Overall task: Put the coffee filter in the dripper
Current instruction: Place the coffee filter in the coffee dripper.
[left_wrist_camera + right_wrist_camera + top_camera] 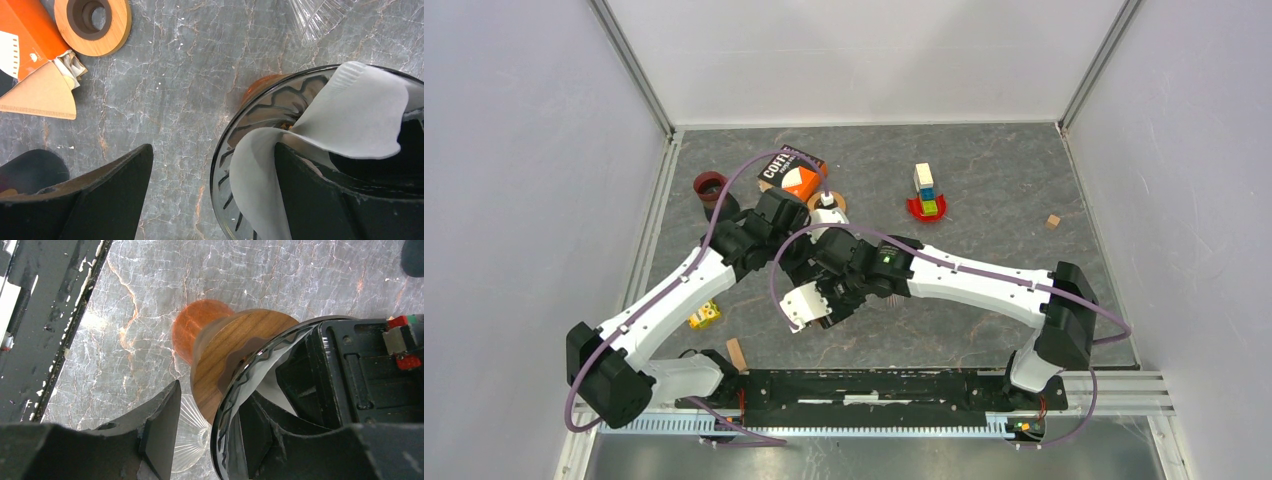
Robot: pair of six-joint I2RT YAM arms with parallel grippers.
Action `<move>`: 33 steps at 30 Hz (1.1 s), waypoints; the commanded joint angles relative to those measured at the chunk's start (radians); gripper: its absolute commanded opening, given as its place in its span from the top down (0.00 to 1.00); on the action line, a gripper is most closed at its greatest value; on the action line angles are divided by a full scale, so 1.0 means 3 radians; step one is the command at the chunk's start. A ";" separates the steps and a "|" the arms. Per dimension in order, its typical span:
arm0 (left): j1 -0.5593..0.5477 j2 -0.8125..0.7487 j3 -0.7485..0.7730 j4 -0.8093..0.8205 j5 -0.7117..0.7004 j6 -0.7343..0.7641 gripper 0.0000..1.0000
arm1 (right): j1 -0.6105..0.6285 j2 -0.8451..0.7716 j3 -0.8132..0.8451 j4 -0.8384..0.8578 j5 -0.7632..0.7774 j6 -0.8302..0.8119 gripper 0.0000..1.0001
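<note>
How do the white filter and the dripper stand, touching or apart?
Touching. The left wrist view shows the filter lying against the ribbed inner wall of the dripper, inside its rim.

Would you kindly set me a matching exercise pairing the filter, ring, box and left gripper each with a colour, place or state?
Column one:
1. filter
2. ring
3. box
4. left gripper

Column two:
A. orange
B. open
C. white, in the dripper
D. wooden, by the box

Pairs: 1-C, 2-D, 3-A, 4-B.
</note>
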 commanded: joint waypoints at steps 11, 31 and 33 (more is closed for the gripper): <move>0.0007 -0.0020 0.0361 -0.0189 0.0053 0.0134 0.00 | -0.0089 -0.0097 0.0301 -0.0189 -0.0034 0.0041 0.43; 0.0181 -0.0217 0.0474 -0.0236 0.0431 -0.0008 0.00 | -0.0151 -0.0098 0.0413 -0.0284 -0.0217 0.0067 0.38; 0.0185 -0.0217 0.0463 -0.0229 0.0452 -0.0014 0.00 | -0.0153 -0.0081 0.0408 -0.0303 -0.0232 0.0062 0.38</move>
